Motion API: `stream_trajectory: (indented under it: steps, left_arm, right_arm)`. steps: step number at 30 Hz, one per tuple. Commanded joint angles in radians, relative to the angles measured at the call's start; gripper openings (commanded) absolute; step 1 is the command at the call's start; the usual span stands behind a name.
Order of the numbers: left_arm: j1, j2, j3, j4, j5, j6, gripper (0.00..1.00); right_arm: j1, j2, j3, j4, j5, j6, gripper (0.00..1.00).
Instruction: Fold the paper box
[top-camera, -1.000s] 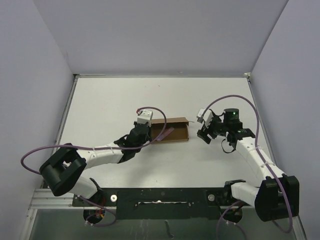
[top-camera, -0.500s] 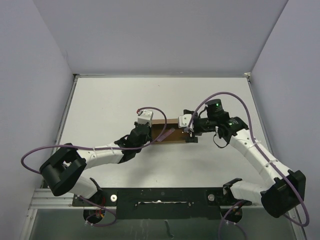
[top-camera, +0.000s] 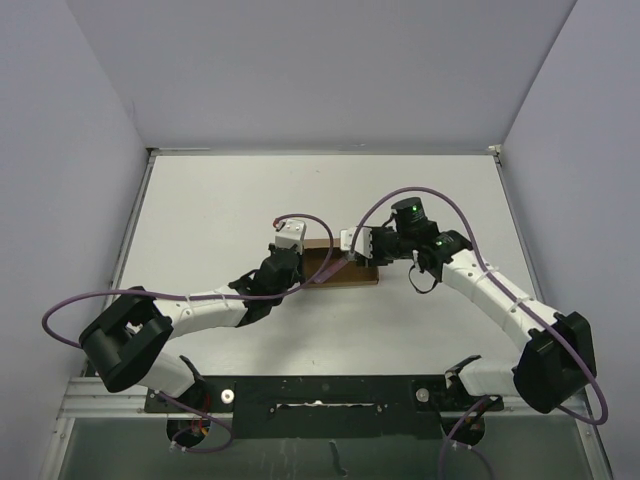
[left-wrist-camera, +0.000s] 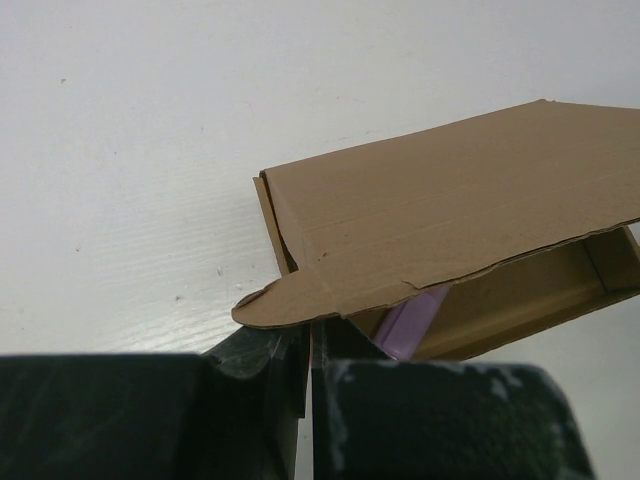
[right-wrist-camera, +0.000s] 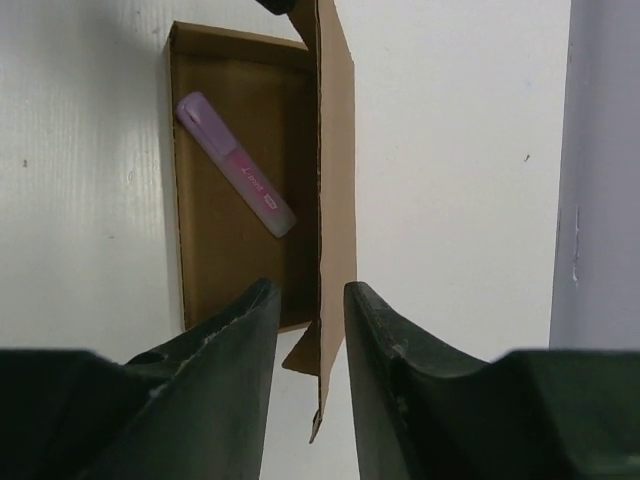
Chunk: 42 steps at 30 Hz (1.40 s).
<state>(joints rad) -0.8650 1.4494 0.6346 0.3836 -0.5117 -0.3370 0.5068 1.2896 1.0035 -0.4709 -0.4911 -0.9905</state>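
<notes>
The paper box (top-camera: 340, 270) is brown cardboard and lies open at mid-table with a pink stick (right-wrist-camera: 235, 178) inside its tray. My left gripper (top-camera: 290, 262) is at the box's left end. In the left wrist view it (left-wrist-camera: 312, 340) is shut on a thin cardboard flap under the rounded tab of the raised lid (left-wrist-camera: 450, 200). My right gripper (top-camera: 358, 245) hovers over the box's right part. In the right wrist view it (right-wrist-camera: 312, 300) is open, one finger on each side of the upright lid edge (right-wrist-camera: 335, 180), not pinching it.
The white table (top-camera: 220, 210) is walled by pale panels on the left, back and right. A black rail (top-camera: 320, 400) with the arm bases runs along the near edge. Purple cables loop over both arms.
My right arm has swung left from beside the box's right end to over the box, its fingers now straddling the lid. The left arm and the box have stayed put.
</notes>
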Motion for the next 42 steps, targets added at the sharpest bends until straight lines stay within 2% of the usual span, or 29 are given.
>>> stream_trajectory:
  steps: [1, 11, 14, 18, 20, 23, 26, 30, 33, 37, 42]
  left_arm:
    - [-0.007, -0.024, 0.030, 0.015, 0.007, -0.019, 0.00]
    - [-0.008, -0.034, 0.041, 0.005, 0.022, -0.020, 0.00]
    - [-0.008, -0.052, 0.040, -0.010, 0.035, -0.031, 0.01]
    - [-0.008, -0.119, 0.022, -0.057, 0.099, -0.062, 0.24]
    - [-0.006, -0.171, 0.007, -0.088, 0.149, -0.072, 0.33]
    - [-0.008, -0.268, -0.023, -0.155, 0.219, -0.096, 0.44]
    - [-0.006, -0.391, -0.057, -0.233, 0.307, -0.132, 0.49]
    - [0.006, -0.549, -0.082, -0.307, 0.404, -0.162, 0.49]
    - [0.045, -0.583, -0.044, -0.353, 0.442, -0.184, 0.47]
    - [0.130, -0.483, 0.020, -0.340, 0.548, -0.214, 0.42]
    - [0.186, -0.281, 0.077, -0.273, 0.595, -0.210, 0.37]
  right_arm:
    - [0.012, 0.008, -0.021, 0.099, 0.073, -0.022, 0.27]
    - [0.013, 0.016, -0.048, 0.107, 0.066, -0.054, 0.02]
    - [0.012, 0.008, -0.060, 0.114, 0.065, -0.056, 0.00]
    - [0.009, -0.004, -0.080, 0.123, 0.066, -0.052, 0.00]
    - [0.003, -0.007, -0.090, 0.130, 0.059, -0.038, 0.00]
    - [-0.007, -0.005, -0.106, 0.143, 0.048, -0.022, 0.00]
    - [-0.017, -0.002, -0.117, 0.140, 0.036, -0.016, 0.00]
    - [-0.024, 0.001, -0.135, 0.134, 0.008, -0.020, 0.00]
    - [-0.023, 0.016, -0.147, 0.115, -0.013, -0.037, 0.00]
    - [-0.025, 0.028, -0.181, 0.104, -0.035, -0.066, 0.00]
    - [-0.026, 0.073, -0.194, 0.100, -0.028, -0.090, 0.00]
